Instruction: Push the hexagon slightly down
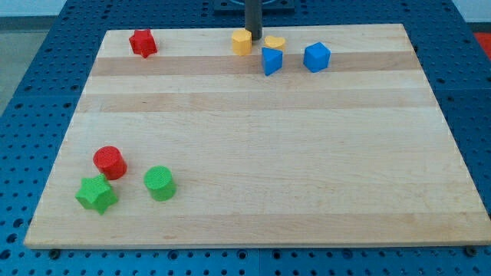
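My tip [254, 37] stands at the view's top centre of the wooden board [253, 199], the dark rod rising straight out of frame. It is a plain rod end with nothing to spread or pinch; it rests at board height between two yellow blocks. No brand, label or writing can be read anywhere in view.

The yellow hexagon [242, 42] lies immediately at the view's left of my tip, touching it or nearly so; contact cannot be confirmed. It is a small yellow block with flat facets, sitting upright near the board's top edge.

Just to the view's right of my tip lies a flatter yellow block [275, 41], shape unclear. Below that sits a blue triangular block [271, 60], and further right a blue cube-like block [316, 57].

A red star [143, 43] lies at top left. At bottom left, well apart, sit a red cylinder [110, 162], a green star [97, 194] and a green cylinder [159, 183].
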`<state>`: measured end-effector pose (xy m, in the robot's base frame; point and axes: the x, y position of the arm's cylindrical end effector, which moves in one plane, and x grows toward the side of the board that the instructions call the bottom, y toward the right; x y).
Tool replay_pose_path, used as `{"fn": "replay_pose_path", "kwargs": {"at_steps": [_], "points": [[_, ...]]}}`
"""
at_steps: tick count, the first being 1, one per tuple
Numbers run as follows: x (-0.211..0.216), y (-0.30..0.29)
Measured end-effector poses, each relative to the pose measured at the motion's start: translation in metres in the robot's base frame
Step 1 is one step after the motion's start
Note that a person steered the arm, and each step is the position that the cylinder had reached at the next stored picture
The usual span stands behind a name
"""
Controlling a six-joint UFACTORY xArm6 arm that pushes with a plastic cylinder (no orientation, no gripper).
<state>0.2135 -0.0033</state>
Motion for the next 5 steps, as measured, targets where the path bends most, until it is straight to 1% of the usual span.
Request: {"fn": "replay_pose_path", "kwargs": {"at_steps": [2,4,5], "points": [[-0.001,0.0],[-0.02,-0.002],[-0.02,-0.035]]}}
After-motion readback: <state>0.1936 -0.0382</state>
